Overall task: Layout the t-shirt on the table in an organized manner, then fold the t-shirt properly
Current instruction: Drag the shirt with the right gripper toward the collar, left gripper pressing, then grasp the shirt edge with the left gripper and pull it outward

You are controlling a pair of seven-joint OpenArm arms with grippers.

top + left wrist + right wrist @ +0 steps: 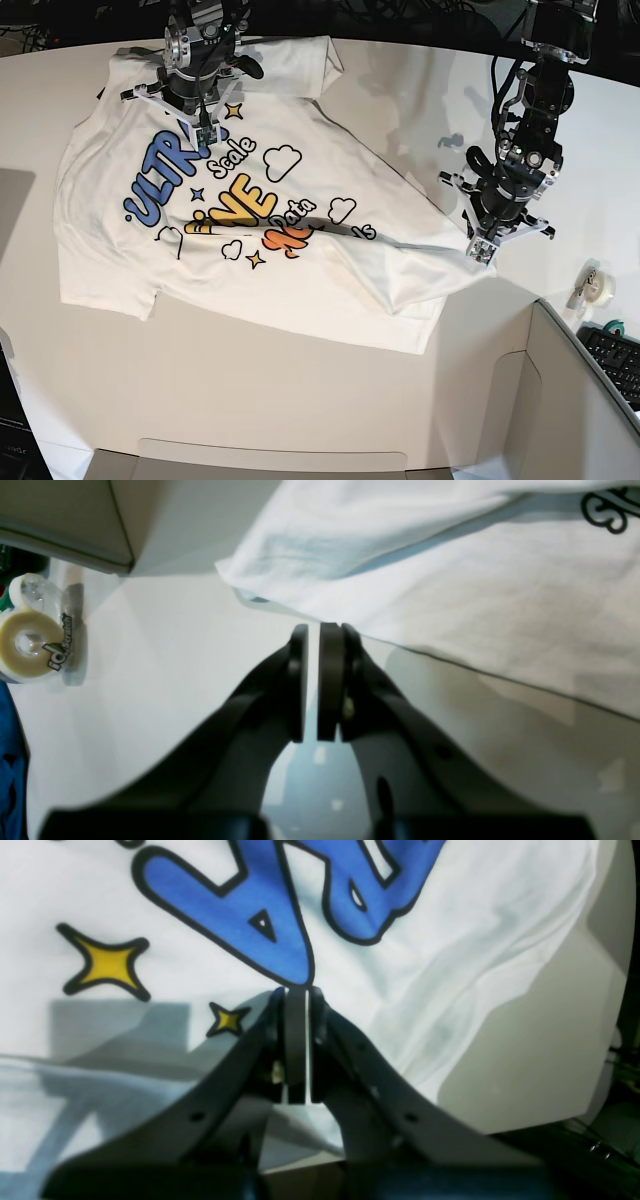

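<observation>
The left gripper (314, 630) points down on its arm at the three o'clock side of the base view, its fingers (299, 680) drawn nearly together with only a thin slit of light between the pads, nothing visibly caught in it. The right gripper (298, 990) hangs at about eleven o'clock in that view, wrist somewhat tilted, its fingers (295, 1050) pressed together and pointing down at a slant

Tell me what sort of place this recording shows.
Probably a lab or office workbench, not a home: a big off-white table with two robot arms over a printed t-shirt, a tape roll and a computer keyboard beside it.
</observation>
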